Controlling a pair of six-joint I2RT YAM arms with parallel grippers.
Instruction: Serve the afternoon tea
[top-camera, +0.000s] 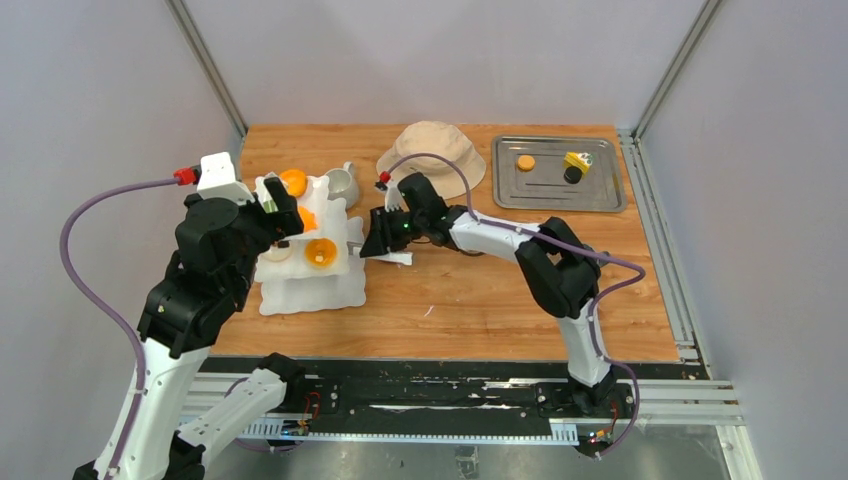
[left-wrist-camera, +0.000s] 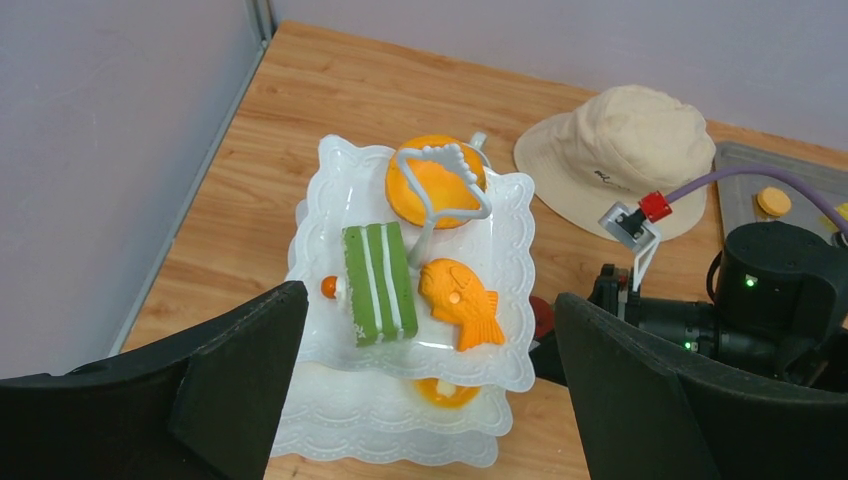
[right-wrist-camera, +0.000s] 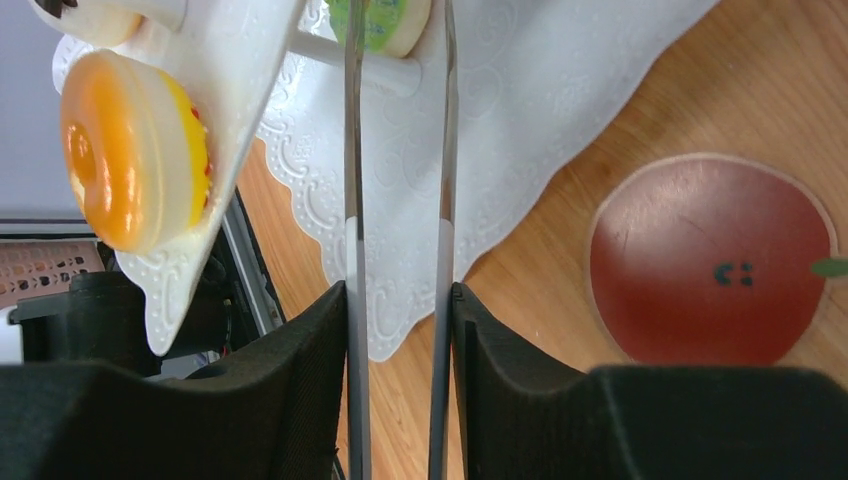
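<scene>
L tool (left-wrist-camera: 428, 300) hangs over the stand (left-wrist-camera: 340, 190), fingers wide apart, nothing in it. R tool (right-wrist-camera: 398, 295) is low at the stand's right side, clamped on metal tongs (right-wrist-camera: 352, 150) that reach in over the bottom tier. Top tier: green cake (left-wrist-camera: 380, 285), orange fish (left-wrist-camera: 462, 302), orange bun (left-wrist-camera: 430, 190). Lower down, an orange ring pastry (right-wrist-camera: 130, 150). Behind the stand, grey mug (top-camera: 343, 185). Further back on the table (top-camera: 480, 300): beige hat (top-camera: 432, 155), then a tray (top-camera: 550, 190) w/ an orange piece (top-camera: 526, 162) & a yellow piece (top-camera: 577, 160).
</scene>
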